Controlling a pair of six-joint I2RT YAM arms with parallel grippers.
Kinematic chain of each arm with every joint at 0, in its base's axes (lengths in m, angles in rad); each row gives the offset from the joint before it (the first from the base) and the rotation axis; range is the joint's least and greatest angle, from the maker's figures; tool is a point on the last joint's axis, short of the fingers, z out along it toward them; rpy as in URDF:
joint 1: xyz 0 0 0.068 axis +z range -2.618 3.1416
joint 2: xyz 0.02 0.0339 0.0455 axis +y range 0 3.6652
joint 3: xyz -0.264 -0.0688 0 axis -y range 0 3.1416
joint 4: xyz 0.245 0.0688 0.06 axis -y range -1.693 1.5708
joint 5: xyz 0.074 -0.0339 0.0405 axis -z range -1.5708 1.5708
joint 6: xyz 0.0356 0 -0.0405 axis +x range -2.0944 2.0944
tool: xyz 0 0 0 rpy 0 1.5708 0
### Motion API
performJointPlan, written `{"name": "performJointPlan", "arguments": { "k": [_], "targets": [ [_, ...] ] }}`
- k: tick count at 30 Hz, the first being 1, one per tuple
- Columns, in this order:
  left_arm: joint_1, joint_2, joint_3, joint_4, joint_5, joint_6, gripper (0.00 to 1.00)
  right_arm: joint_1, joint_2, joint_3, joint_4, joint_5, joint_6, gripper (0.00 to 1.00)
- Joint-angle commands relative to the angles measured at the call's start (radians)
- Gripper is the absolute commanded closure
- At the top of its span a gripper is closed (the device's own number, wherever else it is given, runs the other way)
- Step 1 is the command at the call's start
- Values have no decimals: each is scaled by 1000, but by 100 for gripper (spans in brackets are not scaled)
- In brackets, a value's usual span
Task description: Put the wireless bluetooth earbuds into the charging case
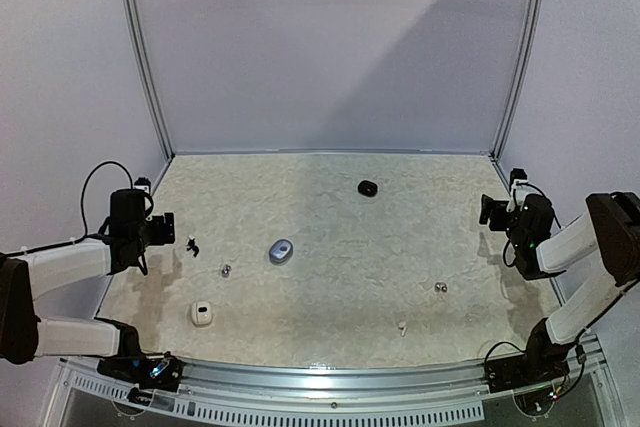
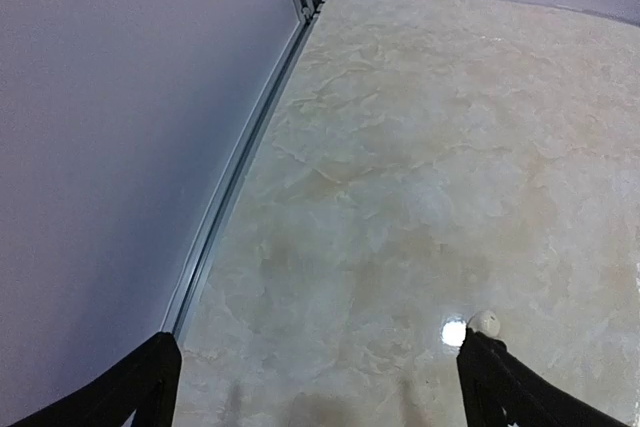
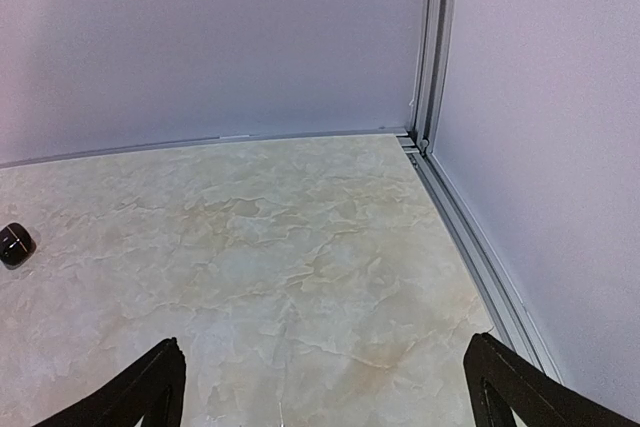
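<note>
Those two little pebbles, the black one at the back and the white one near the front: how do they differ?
The black case is dark and glossy; the white case is pale with a small dark mark on top. The black case lies far back, right of centre; the white case lies near the front left. Both are small, rounded and untouched.

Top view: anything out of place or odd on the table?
Nothing damaged or spilled. The earbuds lie scattered outside the cases: a black bud and a silvery bud at left, another silvery bud and a white bud at right.
</note>
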Motion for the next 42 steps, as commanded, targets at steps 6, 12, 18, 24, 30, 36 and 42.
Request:
{"name": "performJointPlan", "arguments": {
  "k": [6, 12, 18, 24, 30, 36, 42],
  "targets": [
    [9, 17, 23, -21, 88, 51, 1, -4, 9, 20, 10, 6, 12, 1],
    [8, 39, 244, -273, 292, 243, 1, -4, -127, 294, -554, 0, 41, 1],
    [-44, 146, 578, -693, 585, 197, 1, 49, -181, 510, -877, -173, 132, 1],
    [-367, 346, 804, -971, 474, 285, 1, 229, -185, 646, -1096, -58, 166, 1],
    [-437, 681, 1062, -1151, 500, 186, 2, 402, -171, 694, -1228, 118, 264, 1],
    [-536, 833, 1126, -1088, 476, 200, 1, 548, -132, 688, -1285, 202, 318, 1],
    [-548, 940, 1151, -1054, 501, 172, 3, 620, -86, 681, -1315, 239, 386, 1]
  ]
}}
